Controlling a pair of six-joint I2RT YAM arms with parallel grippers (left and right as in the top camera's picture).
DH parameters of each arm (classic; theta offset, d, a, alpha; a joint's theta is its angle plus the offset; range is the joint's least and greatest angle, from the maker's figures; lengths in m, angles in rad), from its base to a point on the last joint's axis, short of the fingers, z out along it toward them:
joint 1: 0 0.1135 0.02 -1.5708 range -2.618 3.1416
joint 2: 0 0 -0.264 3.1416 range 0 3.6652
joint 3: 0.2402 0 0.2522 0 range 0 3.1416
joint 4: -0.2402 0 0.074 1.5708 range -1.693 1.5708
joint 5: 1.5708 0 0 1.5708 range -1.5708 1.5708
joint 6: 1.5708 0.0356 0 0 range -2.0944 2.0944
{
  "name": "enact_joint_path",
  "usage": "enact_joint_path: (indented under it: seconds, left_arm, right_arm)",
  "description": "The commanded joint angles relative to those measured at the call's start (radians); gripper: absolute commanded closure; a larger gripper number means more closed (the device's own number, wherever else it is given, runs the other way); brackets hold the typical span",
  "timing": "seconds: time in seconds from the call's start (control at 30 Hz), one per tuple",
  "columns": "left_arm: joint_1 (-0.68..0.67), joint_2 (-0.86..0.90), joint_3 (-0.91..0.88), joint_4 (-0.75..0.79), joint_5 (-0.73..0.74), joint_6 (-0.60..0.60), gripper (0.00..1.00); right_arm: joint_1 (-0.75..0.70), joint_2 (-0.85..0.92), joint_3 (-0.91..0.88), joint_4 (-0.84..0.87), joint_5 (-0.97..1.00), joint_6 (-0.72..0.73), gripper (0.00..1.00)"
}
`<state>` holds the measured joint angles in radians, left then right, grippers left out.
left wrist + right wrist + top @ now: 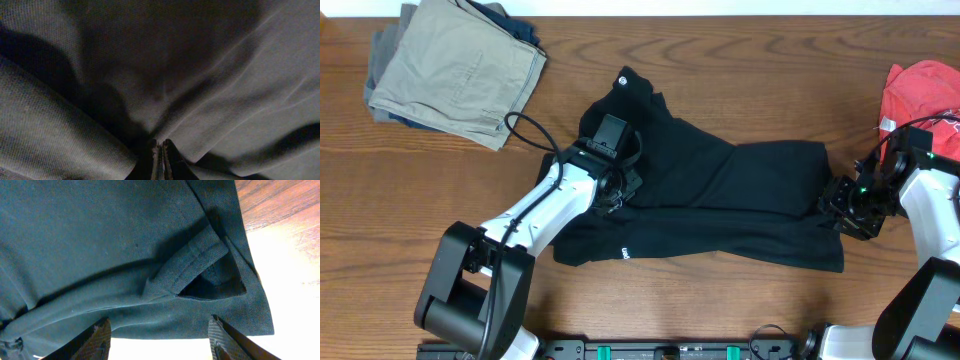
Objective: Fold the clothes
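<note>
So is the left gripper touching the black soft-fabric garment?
Touching. The left wrist view shows the left gripper shut, with folds of the black soft-fabric garment gathered right into its tips.

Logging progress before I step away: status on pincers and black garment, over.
Left pincer shut on black garment, mid-cloth. Right pincer open at its right edge. Garment rumpled, not yet folded. Khaki trousers, red shirt lie apart.
</note>
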<state>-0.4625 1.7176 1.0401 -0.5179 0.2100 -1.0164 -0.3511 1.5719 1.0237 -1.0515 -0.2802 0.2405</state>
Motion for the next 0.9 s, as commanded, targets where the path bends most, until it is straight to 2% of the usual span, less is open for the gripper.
enact_joint_path:
  seconds: [0.0, 0.1, 0.17, 0.27, 0.4, 0.47, 0.53, 0.57, 0.6, 0.63, 0.7, 0.8, 0.87]
  left_arm:
    - [-0.016, 0.011, -0.007, 0.007, -0.02, 0.053, 0.94]
    - [-0.027, 0.011, -0.007, -0.013, -0.014, 0.055, 0.93]
    - [-0.027, 0.006, -0.006, -0.04, -0.005, 0.072, 0.87]
    - [-0.018, -0.021, 0.002, -0.065, -0.005, 0.174, 0.83]
    - [0.003, -0.102, 0.043, -0.157, -0.038, 0.266, 0.71]
    - [0.017, -0.159, 0.05, -0.202, -0.079, 0.284, 0.6]
    - [0.045, -0.217, 0.05, -0.246, -0.109, 0.307, 0.55]
    - [0.063, -0.24, 0.05, -0.266, -0.118, 0.325, 0.4]
    - [0.09, -0.265, 0.05, -0.289, -0.118, 0.357, 0.29]
    - [0.117, -0.282, 0.05, -0.309, -0.117, 0.39, 0.22]
    - [0.186, -0.307, 0.05, -0.349, -0.117, 0.48, 0.15]
    - [0.289, -0.303, 0.048, -0.388, -0.108, 0.607, 0.13]
    - [0.356, -0.283, 0.035, -0.381, -0.06, 0.738, 0.13]
  right_arm:
    - [0.006, 0.005, -0.007, 0.0, 0.003, -0.014, 0.39]
    - [0.006, 0.005, -0.007, 0.0, 0.003, -0.014, 0.39]
    - [0.006, 0.005, -0.007, 0.0, 0.003, -0.014, 0.39]
    - [0.006, 0.005, -0.007, 0.003, 0.003, -0.014, 0.39]
    - [0.006, 0.005, -0.007, 0.008, 0.003, -0.014, 0.39]
    - [0.006, 0.005, -0.007, 0.008, 0.003, -0.014, 0.39]
    - [0.006, 0.005, -0.007, 0.008, 0.003, -0.014, 0.39]
    - [0.006, 0.005, -0.007, 0.008, 0.003, -0.014, 0.39]
    - [0.006, 0.005, -0.007, 0.008, 0.004, -0.014, 0.39]
    - [0.006, 0.005, -0.007, 0.008, 0.004, -0.014, 0.39]
    - [0.006, 0.005, -0.007, 0.008, 0.008, -0.014, 0.39]
    - [0.006, 0.005, -0.007, 0.011, 0.011, -0.014, 0.39]
    - [0.006, 0.005, -0.007, 0.012, 0.011, -0.014, 0.39]
